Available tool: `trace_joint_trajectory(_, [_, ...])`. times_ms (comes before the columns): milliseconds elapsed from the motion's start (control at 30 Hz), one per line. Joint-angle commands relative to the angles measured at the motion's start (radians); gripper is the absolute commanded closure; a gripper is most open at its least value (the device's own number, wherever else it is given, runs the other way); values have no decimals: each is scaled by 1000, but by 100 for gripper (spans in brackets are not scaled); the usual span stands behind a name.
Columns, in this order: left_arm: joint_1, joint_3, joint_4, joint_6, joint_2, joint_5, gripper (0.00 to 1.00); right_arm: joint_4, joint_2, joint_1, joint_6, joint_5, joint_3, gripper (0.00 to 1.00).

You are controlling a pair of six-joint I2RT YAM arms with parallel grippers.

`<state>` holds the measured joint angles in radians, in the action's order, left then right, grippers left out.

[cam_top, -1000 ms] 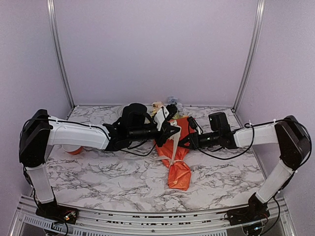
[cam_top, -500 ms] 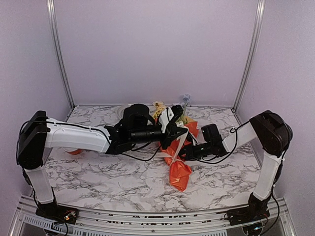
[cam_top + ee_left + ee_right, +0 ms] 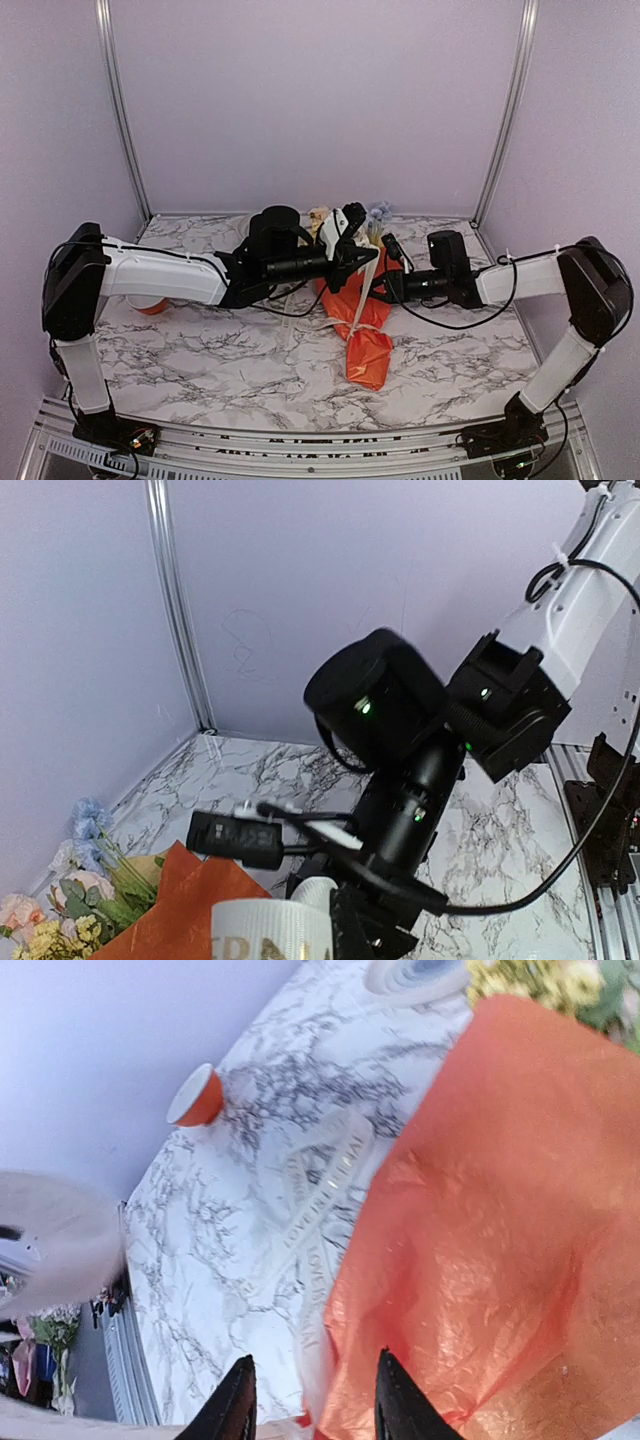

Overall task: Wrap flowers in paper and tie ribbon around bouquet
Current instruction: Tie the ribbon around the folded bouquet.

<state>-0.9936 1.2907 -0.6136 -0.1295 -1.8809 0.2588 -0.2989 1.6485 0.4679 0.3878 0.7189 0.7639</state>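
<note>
The bouquet point(image 3: 366, 345) lies in the middle of the table, an orange paper point(image 3: 500, 1210) cone with the flowers point(image 3: 374, 214) sticking out of its far end. My left gripper point(image 3: 351, 241) hovers above its wide end, shut on the cream ribbon point(image 3: 358, 292), which runs taut down across the cone. The ribbon point(image 3: 270, 930) fills the bottom of the left wrist view beside the flowers point(image 3: 70, 920). My right gripper point(image 3: 315, 1400) is open at the cone's right side. Its fingertips point(image 3: 240, 1400) straddle the paper's edge. More lettered ribbon point(image 3: 325, 1185) lies loose on the marble.
An orange-and-white spool point(image 3: 152, 304) stands on the table at the left, behind the left arm. A round white dish point(image 3: 415, 975) sits near the back wall by the blossoms. Metal frame posts point(image 3: 118, 110) and lilac walls close the table on three sides.
The right gripper dipped low toward the cone half a second ago and has pulled back up to the right. The left gripper has lifted the ribbon slightly, and the bouquet shifted a little.
</note>
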Motion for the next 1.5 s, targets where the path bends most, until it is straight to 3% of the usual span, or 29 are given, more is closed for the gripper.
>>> trace_joint_trajectory(0, [4,-21,-62,13,-6,-18,100,55,-125,2,-98,14,29,59])
trace_joint_trajectory(167, [4,-37,-62,3,2,-24,100,81,-242,-20,-176,52,-8,46])
trace_joint_trajectory(367, [4,-38,-62,-5,2,-30,100,-65,-279,27,-204,155,-52,32])
trace_joint_trajectory(600, [6,-49,-60,8,5,-27,100,-106,-267,29,-206,166,-69,33])
trace_joint_trajectory(667, [6,-47,-61,13,2,-19,100,-147,-240,28,-169,147,-67,40])
trace_joint_trajectory(800, [7,-44,-61,22,-2,-22,100,-268,-163,28,-80,180,-40,74])
trace_joint_trajectory(900, [9,-47,-53,33,0,-21,100,-329,-146,30,-48,179,-37,80])
trace_joint_trajectory(1000, [15,-43,-41,44,-8,-36,100,-358,-144,30,-23,189,-40,100])
trace_joint_trajectory(1033, [16,-42,-35,49,-12,-39,100,-358,-145,30,-21,194,-41,100])
trace_joint_trajectory(1067, [21,-42,-26,59,-13,-39,93,-359,-145,29,-14,199,-40,100])
trace_joint_trajectory(1133, [34,-53,15,86,-5,-37,54,-346,-151,29,-9,192,-40,100])
trace_joint_trajectory(1167, [45,-61,58,100,7,-38,41,-320,-152,29,-14,176,-36,100])
trace_joint_trajectory(1200, [55,-67,137,119,21,-50,34,-298,-152,28,-21,165,-33,100])
trace_joint_trajectory(1367, [104,-109,496,186,85,-215,21,-270,-134,28,-7,148,-35,100])
trace_joint_trajectory(1467, [120,-183,569,210,107,-268,18,-268,-125,28,-4,134,-31,100])
